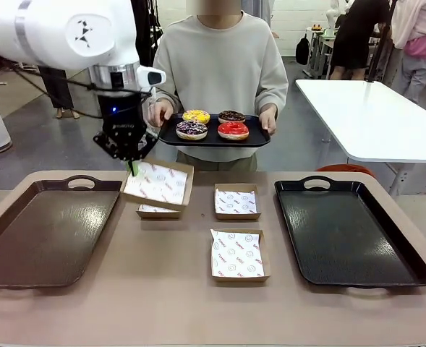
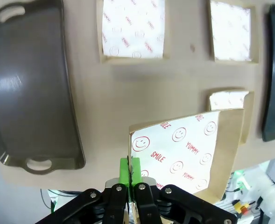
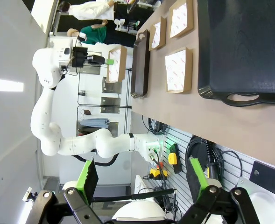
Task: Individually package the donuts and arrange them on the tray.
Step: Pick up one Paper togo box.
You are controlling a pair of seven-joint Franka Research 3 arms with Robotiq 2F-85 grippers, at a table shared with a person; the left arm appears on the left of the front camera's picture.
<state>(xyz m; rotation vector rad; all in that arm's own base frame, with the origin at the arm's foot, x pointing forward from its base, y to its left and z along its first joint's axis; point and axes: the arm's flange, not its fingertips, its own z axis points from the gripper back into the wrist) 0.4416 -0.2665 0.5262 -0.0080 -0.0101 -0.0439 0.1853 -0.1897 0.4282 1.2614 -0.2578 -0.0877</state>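
Right gripper (image 3: 142, 175) green-padded fingers spread wide. Black rectangular plastic tray (image 3: 230, 95) on tan table (image 3: 212, 126), three paper-lined brown cardboard boxes (image 3: 178, 70) beside it. Farther off, left gripper (image 3: 110, 61) pinches fourth lined cardboard box (image 3: 119, 65), lifted, near dark brown tray (image 3: 139, 65).

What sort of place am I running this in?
Probably a robotics lab staged as a donut-packing station: paper-lined boxes, a brown tray and a black tray on the table, a person holding a small tray of donuts, and a white table behind.
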